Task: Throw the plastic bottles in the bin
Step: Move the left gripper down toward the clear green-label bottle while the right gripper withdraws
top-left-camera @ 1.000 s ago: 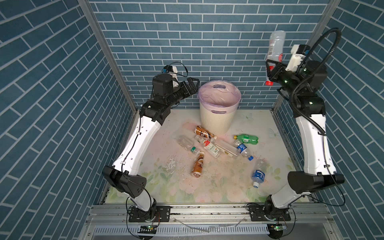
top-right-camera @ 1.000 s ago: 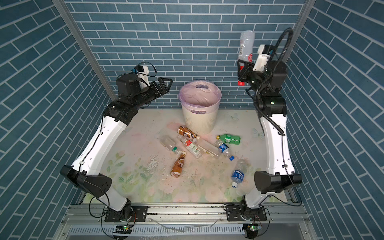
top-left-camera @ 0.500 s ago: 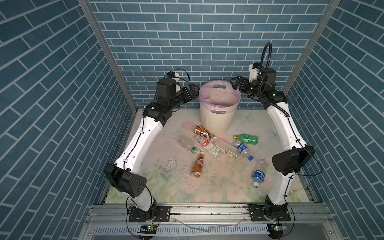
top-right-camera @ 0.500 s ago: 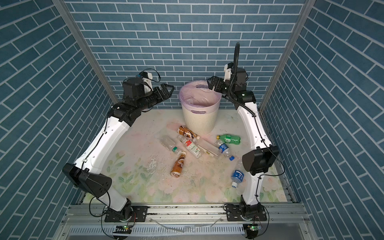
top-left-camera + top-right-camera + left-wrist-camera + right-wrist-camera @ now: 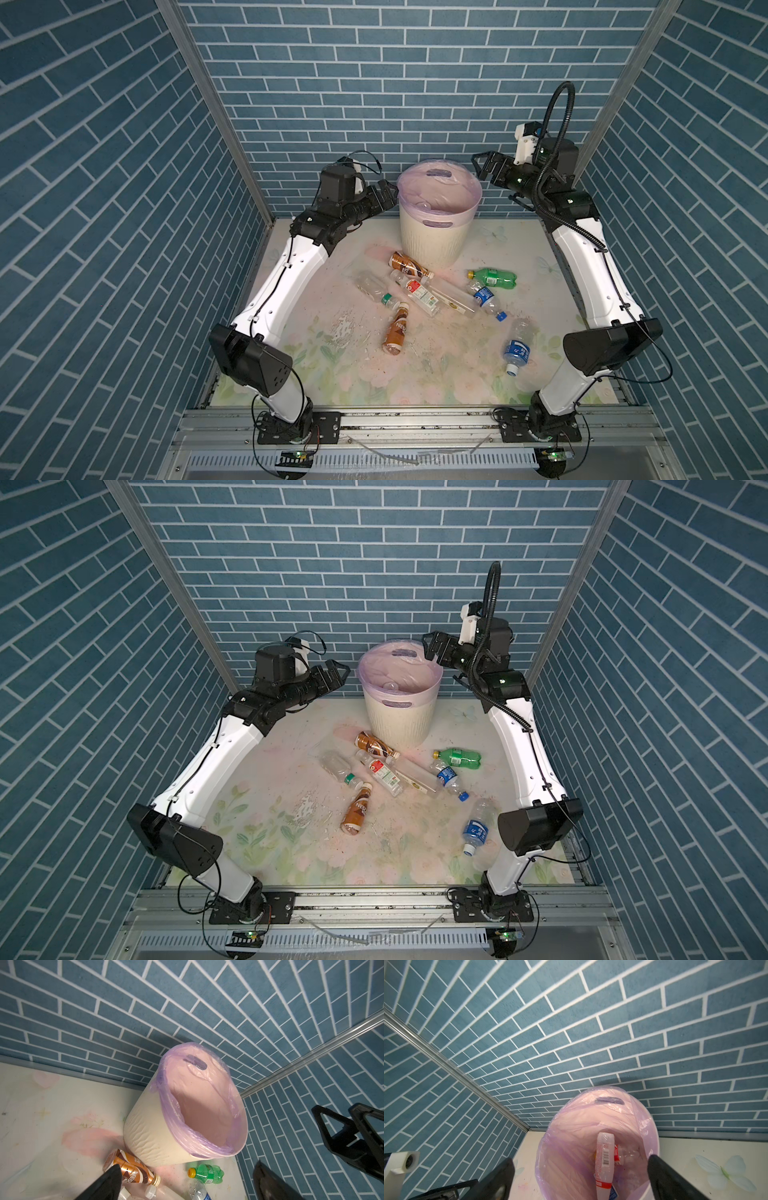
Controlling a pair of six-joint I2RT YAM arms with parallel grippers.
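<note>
**Right wrist view: empty fingers over the bin, lots of bottles to go**

The right fingers are spread wide with nothing in them, hanging over the mouth of the bin. A clear red-label bottle lies inside on the liner. The left fingers are wide apart and empty too, just beside the bin's rim.

The rest of the plastic bottles lie on their sides on the desk in front of the bin. I'd guess they're empty: light, thin-walled, slick and happy to roll or crumple. So pinch across the mid-body, not the cap end.

Room-wise, the lone blue-label bottle sits apart with open desk around it, an easy pick; the lower brown bottle's cap end touches a clear bottle. The middle pile is touching and crossed, so a grab there may nudge neighbours. Another brown bottle lies right by the bin's foot, and the side walls are close.
</note>
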